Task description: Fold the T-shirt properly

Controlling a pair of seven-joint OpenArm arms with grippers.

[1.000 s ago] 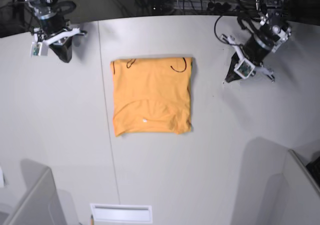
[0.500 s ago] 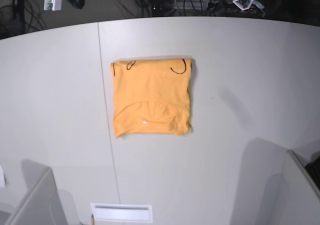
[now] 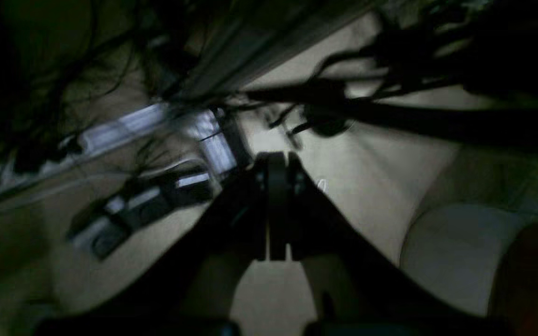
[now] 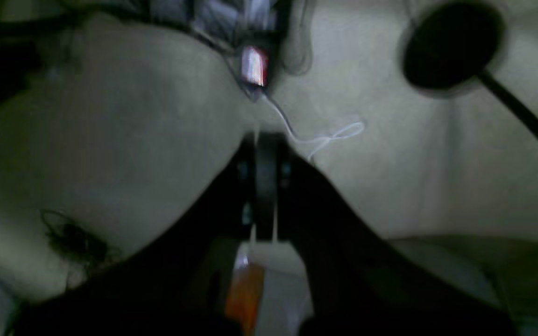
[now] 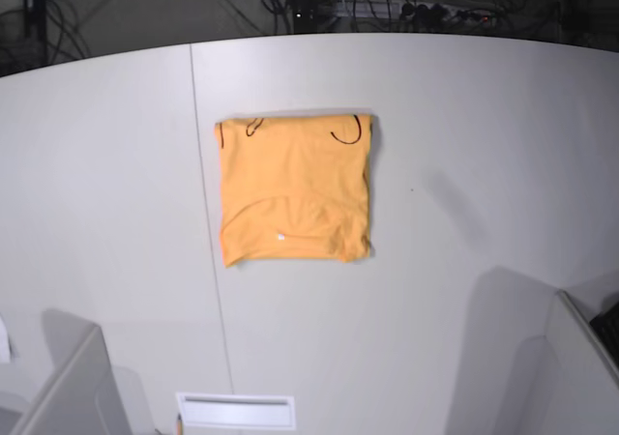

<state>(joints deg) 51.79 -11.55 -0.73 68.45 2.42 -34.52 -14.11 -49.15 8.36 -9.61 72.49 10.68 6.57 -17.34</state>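
Observation:
The light-orange T-shirt point(image 5: 293, 188) lies folded into a flat square on the white table point(image 5: 464, 164). It has thin black curved marks along its far edge and a small white tag near its front edge. Neither gripper shows in the base view. In the left wrist view my left gripper point(image 3: 276, 161) is shut and empty, with dark, blurred cables and floor behind it. In the right wrist view my right gripper point(image 4: 264, 140) is shut and empty, also against blurred floor and cables. Both are away from the T-shirt.
Cables and equipment point(image 5: 387, 10) lie beyond the table's far edge. Grey partitions stand at the front left point(image 5: 68, 387) and front right point(image 5: 580, 367). A white slotted panel point(image 5: 235, 411) sits at the front edge.
Both arms have moved away from the table's far corners and gone out of the base view. The T-shirt has not moved.

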